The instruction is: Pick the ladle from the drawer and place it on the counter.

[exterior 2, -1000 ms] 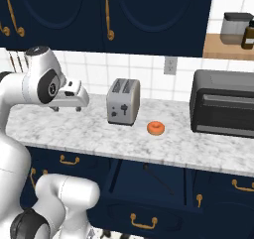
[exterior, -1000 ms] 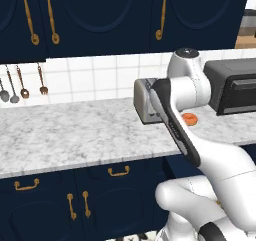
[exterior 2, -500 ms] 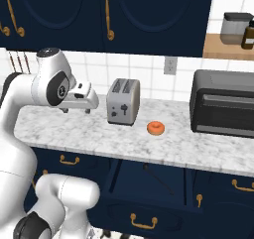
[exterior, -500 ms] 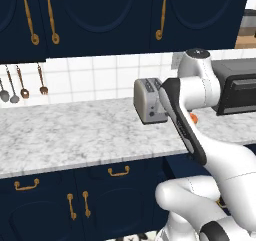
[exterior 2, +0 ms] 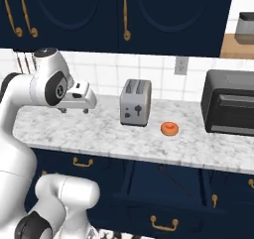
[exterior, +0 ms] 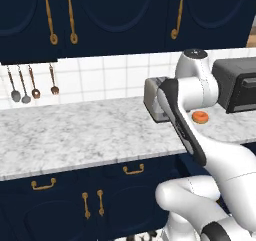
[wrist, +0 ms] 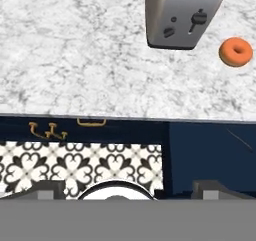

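Even with the fingers' spread impossible to tell, the gripper (exterior 2: 73, 110) above the table (exterior 2: 114, 134) should clear the toaster (exterior 2: 135, 103) on descent toward the open drawer (exterior 2: 163, 183).

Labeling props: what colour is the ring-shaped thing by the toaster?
Orange. The ring shows best in the hand view, on the counter beside the toaster.

I saw the bench (exterior 2: 149, 144) as polished speckled marble, the toaster (exterior 2: 135, 103) as brushed grey metal, and the drawer (exterior 2: 163, 203) fronts as matt navy paint with shiny brass pulls. The doughnut (wrist: 236, 52) looked smooth, matt orange.
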### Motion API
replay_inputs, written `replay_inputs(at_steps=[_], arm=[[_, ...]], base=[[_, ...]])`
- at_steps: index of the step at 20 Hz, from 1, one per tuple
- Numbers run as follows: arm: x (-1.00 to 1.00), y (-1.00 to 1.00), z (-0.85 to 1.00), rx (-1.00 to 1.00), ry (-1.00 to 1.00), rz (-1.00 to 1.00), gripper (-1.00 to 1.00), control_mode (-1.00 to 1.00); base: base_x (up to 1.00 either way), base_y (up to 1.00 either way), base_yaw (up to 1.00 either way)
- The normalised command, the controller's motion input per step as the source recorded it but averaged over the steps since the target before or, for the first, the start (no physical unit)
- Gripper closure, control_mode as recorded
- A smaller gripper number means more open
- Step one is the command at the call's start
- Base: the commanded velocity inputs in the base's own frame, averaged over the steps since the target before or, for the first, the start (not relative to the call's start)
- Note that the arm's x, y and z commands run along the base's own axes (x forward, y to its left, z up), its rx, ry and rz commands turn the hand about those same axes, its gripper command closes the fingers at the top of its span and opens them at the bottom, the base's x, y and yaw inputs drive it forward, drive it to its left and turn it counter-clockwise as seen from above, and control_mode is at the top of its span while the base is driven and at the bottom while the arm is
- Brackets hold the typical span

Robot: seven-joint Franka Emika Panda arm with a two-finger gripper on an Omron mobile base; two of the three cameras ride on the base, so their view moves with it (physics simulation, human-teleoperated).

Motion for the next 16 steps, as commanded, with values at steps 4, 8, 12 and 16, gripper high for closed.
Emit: replay_inputs(at_steps=[4, 8, 12, 16], arm=[[0.0, 0.0, 0.0, 0.0, 0.0, 0.0, -1.0, 1.0], [0.0, 0.0, 0.0, 0.0, 0.0, 0.0, -1.0, 1.0], [-0.07, 0.0, -0.04, 0.0, 0.0, -0.12, -1.0, -1.0], [-0.32, -0.81, -0.17, 0.07, 0.04, -0.52, -1.0, -1.0]], base=[[-0.19, 0.36, -0.31], [-0.16, -0.08, -0.49], [-0.16, -0.02, -0.38], [0.0, 0.0, 0.0]])
